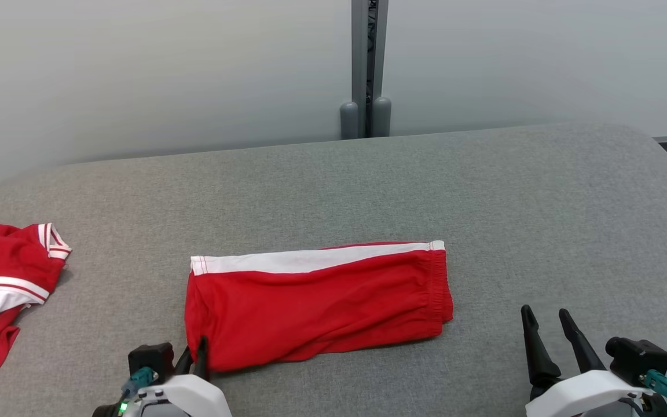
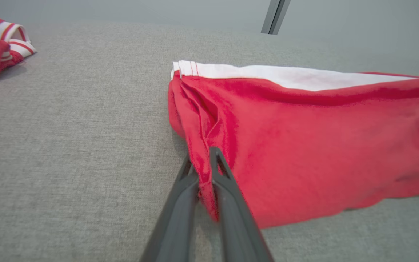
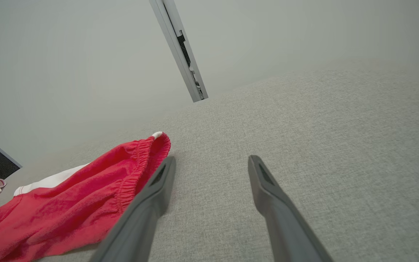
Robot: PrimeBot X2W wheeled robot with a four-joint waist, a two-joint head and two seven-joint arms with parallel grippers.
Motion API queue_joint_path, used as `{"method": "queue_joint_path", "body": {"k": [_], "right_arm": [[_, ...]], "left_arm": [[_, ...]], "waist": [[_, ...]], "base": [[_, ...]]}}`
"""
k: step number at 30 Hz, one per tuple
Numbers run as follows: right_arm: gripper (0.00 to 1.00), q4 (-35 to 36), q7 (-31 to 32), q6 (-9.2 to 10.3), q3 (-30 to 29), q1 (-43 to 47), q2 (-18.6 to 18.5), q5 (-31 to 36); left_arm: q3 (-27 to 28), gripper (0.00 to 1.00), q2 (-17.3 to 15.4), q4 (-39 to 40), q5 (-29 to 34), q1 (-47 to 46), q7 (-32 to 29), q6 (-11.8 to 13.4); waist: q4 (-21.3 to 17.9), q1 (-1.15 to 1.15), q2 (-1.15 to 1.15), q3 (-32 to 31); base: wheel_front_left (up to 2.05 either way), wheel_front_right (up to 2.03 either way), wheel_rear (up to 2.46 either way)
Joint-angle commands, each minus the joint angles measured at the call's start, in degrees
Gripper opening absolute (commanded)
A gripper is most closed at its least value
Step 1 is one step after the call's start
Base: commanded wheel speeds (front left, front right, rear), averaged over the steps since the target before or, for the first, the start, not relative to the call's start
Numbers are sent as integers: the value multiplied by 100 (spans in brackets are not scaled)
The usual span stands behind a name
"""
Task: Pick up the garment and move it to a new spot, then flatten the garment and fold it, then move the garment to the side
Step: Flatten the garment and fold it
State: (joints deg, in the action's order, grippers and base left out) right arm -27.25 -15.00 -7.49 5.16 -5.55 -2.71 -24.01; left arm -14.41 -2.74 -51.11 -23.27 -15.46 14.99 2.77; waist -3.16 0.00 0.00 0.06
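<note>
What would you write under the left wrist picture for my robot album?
Left gripper pinches a corner of the folded red shorts lying on the grey fabric surface.

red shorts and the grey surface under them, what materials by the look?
The red shorts: thin soft fabric, probably polyester, slight sheen; it creases loosely and the waistband gathers on elastic. The grey surface: coarse woven upholstery cloth, matte, heathered weave visible; its rounded edges suggest padding beneath.

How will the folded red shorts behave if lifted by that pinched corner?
Probably floppy: the red shorts crease where the left gripper pinches one edge. The fold will likely fall open, since the right gripper holds nothing. Thin cloth, so likely light.
</note>
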Motion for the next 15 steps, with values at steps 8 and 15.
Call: {"method": "queue_joint_path", "body": {"k": [8,15], "right_arm": [[100,-96,-28,0,299,-175,-40,-62],[100,-597,-27,0,479,-477,-43,-182]], "left_arm": [[-27,100,-29,1075,484,640,25,454],[81,100,-96,1607,1057,997,16,437]], "waist": [[351,0,0,25],[897,0,0,109]], "base": [[0,0,0],[0,0,0]]}}
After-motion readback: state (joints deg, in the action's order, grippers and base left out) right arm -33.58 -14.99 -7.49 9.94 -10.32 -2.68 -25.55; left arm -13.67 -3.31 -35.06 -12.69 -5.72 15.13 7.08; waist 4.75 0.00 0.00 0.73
